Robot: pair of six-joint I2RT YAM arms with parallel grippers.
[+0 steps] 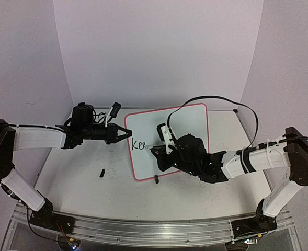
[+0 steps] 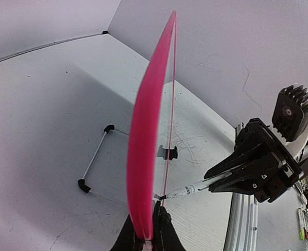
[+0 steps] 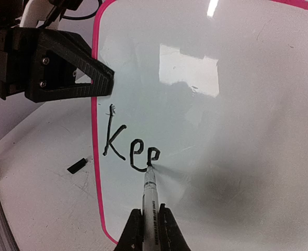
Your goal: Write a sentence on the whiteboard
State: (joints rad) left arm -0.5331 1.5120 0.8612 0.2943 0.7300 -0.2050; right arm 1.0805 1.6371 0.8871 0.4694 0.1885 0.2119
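Observation:
The whiteboard (image 1: 185, 128), white with a thin pink border, stands tilted at the table's middle. It shows in the right wrist view (image 3: 232, 104) and edge-on in the left wrist view (image 2: 146, 141). Black letters "Kee" (image 3: 130, 146) are on its left part; they also show from above (image 1: 138, 145). My right gripper (image 3: 151, 230) is shut on a white marker (image 3: 150, 196) whose tip touches the board at the second "e". The marker also shows in the left wrist view (image 2: 187, 191). My left gripper (image 2: 148, 238) is shut on the board's left edge (image 1: 126, 133).
A small black piece (image 1: 101, 171) lies on the table left of the board; it also shows in the right wrist view (image 3: 77, 166). A black clip foot (image 1: 157, 179) sits at the board's near edge. A wire stand (image 2: 93, 162) lies behind the board. A black cable (image 1: 221, 99) arcs over the right arm.

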